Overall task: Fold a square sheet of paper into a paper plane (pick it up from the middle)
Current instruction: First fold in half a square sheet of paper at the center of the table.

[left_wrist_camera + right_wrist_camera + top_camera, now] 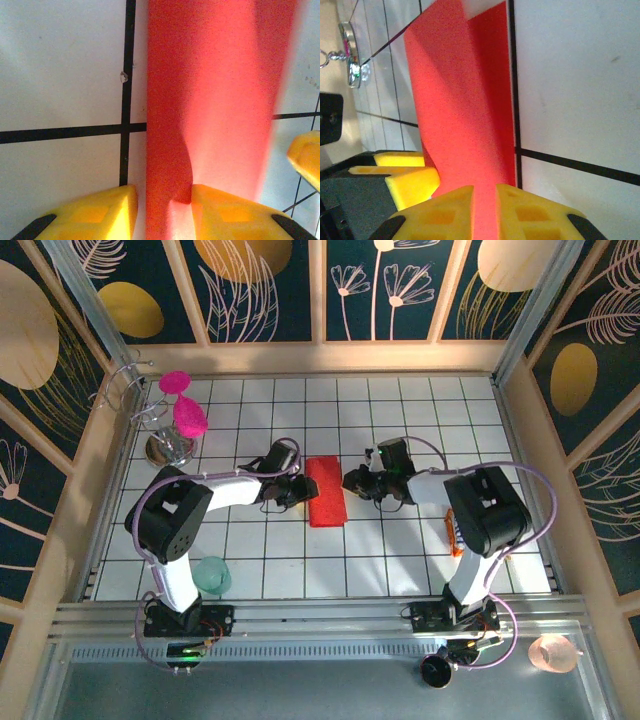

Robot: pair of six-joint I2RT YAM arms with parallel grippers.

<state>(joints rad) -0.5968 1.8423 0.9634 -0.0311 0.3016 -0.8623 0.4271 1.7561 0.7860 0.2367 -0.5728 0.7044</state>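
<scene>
Red and matte, the square sheet of paper (325, 491) lies at the middle of the tiled tabletop (420, 420), doubled into a narrow upright band. One long flap stands up from the surface in the right wrist view.

By the look of it, the task is at an early stage. The lengthwise fold seems to be made or in the making. No sharp nose, slanted corner folds or wings show yet, so most of the folding is left.

The left gripper (300, 488) sits at the band's left edge. Its jaws are partly open and straddle the paper's edge without pinching it. The right gripper (352, 480) is at the right edge. Its jaws are nearly closed around the raised flap, and whether they are actually pinching it cannot be told.

Counted, there are one red sheet, two grippers, one magenta goblet (183, 400) at upper left and one teal cup (212, 574) at lower left.
</scene>
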